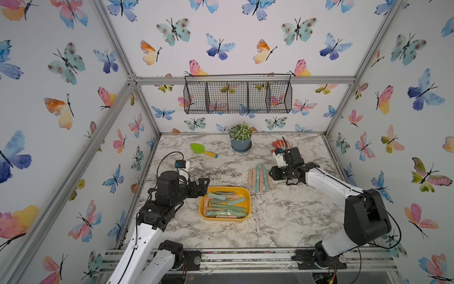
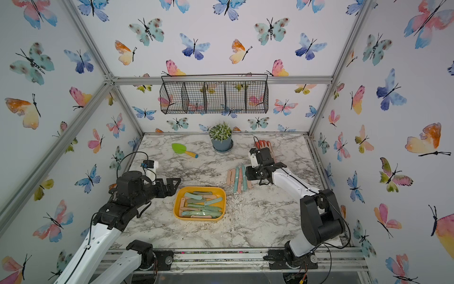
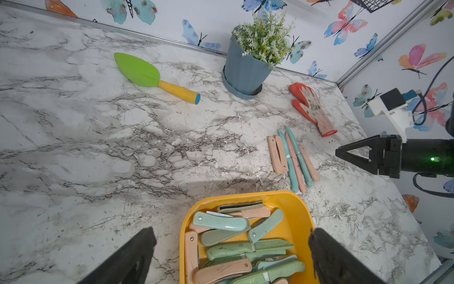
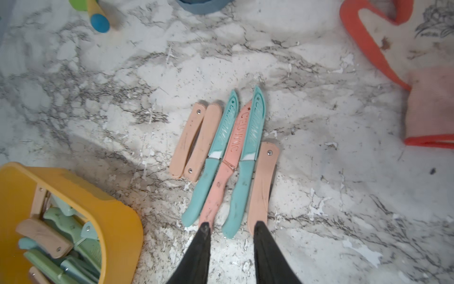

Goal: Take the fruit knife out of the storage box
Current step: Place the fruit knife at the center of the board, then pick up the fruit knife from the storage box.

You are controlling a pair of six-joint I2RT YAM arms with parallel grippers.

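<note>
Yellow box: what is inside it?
The box holds a heap of knives, green, teal and peach, some folded shut. They overlap, so the lower ones and most of the floor are covered.

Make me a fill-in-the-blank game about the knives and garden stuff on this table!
1. The row of pastel knives on the marble table holds ___ knives.
2. The plastic toy trowel with a yellow handle has a ___ blade.
3. The open left gripper hangs at the edge of the shallow yellow-orange plastic storage box, which is full of ___.
Missing words: six, green, knives.
</note>
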